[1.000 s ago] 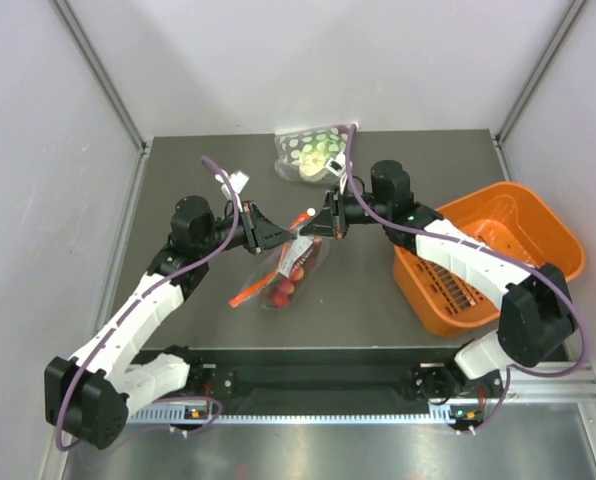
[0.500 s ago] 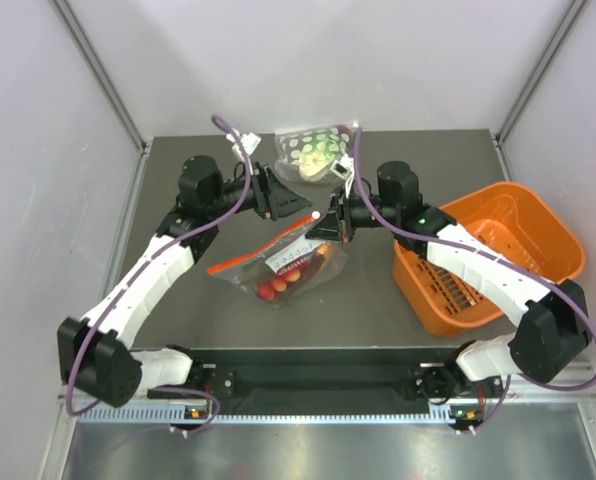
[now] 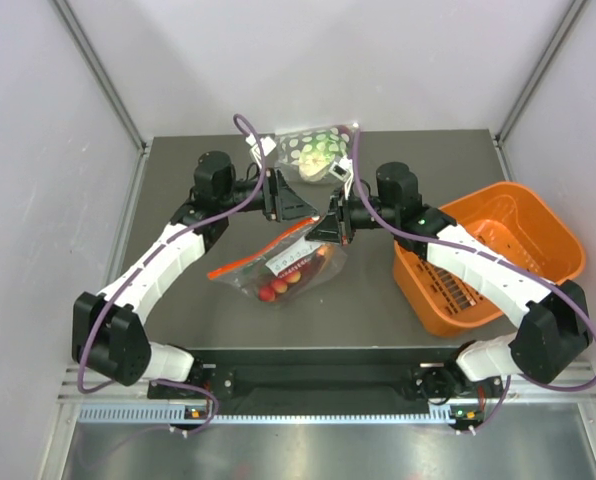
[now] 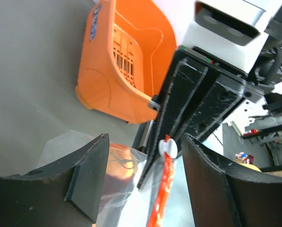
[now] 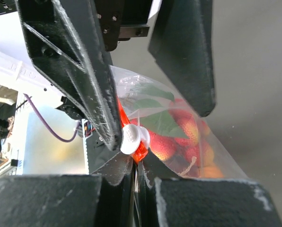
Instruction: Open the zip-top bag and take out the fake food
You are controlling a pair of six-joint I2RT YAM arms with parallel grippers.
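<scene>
The zip-top bag [image 3: 278, 268] hangs above mid-table, its red-orange zip strip [image 3: 263, 252] running from the near left up toward the right gripper. The fake food [image 3: 279, 285], red pieces with green leaves, shows through the plastic [image 5: 176, 137]. My right gripper [image 3: 328, 228] is shut on the bag's edge just below the white slider [image 5: 134, 138]. Facing it, my left gripper [image 3: 305, 207] is open. Its fingers [image 4: 86, 175] stand either side of the slider [image 4: 168, 147] and zip strip [image 4: 161, 194] without touching them.
An orange basket [image 3: 490, 255] stands at the right, also visible in the left wrist view [image 4: 124, 61]. A second clear bag with green-and-white spotted contents [image 3: 314, 150] lies at the back, just behind the two grippers.
My left gripper has let go of the bag, opened and pulled back toward the far side. The bag's left end swung a little to the left. The right gripper kept its hold.
</scene>
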